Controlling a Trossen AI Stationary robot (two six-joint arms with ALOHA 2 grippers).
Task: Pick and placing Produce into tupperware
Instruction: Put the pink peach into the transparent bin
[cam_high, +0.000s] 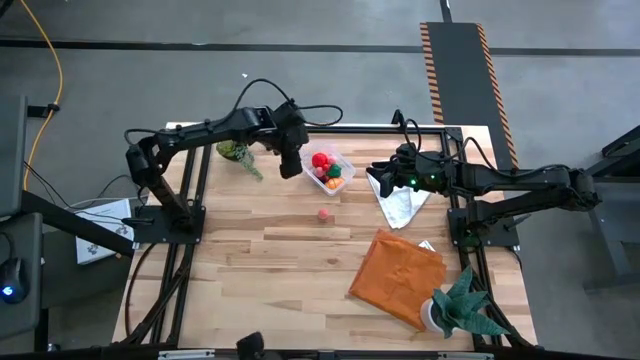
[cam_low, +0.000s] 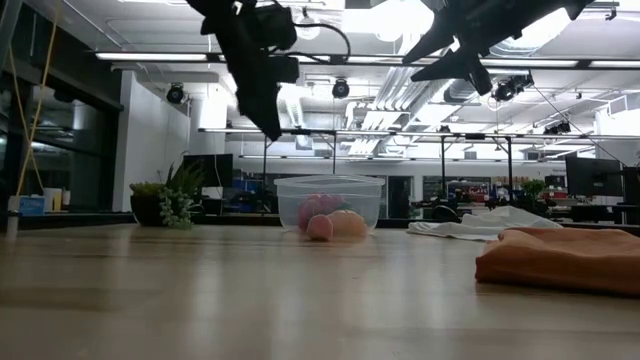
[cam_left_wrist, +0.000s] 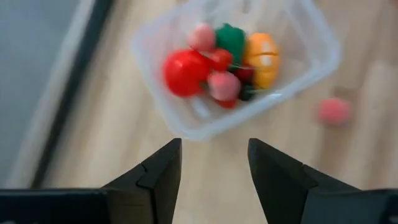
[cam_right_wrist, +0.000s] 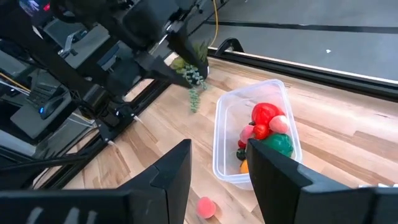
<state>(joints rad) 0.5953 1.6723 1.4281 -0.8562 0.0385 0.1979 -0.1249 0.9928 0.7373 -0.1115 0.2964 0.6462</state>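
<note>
The clear tupperware (cam_high: 328, 170) stands at the table's far middle, holding several toy fruits and vegetables: red, pink, green and orange (cam_left_wrist: 217, 59). One pink piece (cam_high: 324, 214) lies on the wood nearer the front; it also shows in the left wrist view (cam_left_wrist: 334, 111) and the right wrist view (cam_right_wrist: 207, 206). My left gripper (cam_high: 290, 168) hangs open and empty, raised just left of the container (cam_left_wrist: 214, 155). My right gripper (cam_high: 378, 176) is open and empty, raised to the container's right (cam_right_wrist: 221, 165).
A white cloth (cam_high: 402, 203) lies under my right arm. An orange cloth (cam_high: 398, 277) lies at the front right, with a potted plant (cam_high: 462, 306) beside it. Another potted plant (cam_high: 238, 154) stands at the far left. Bare wood lies in the table's front left.
</note>
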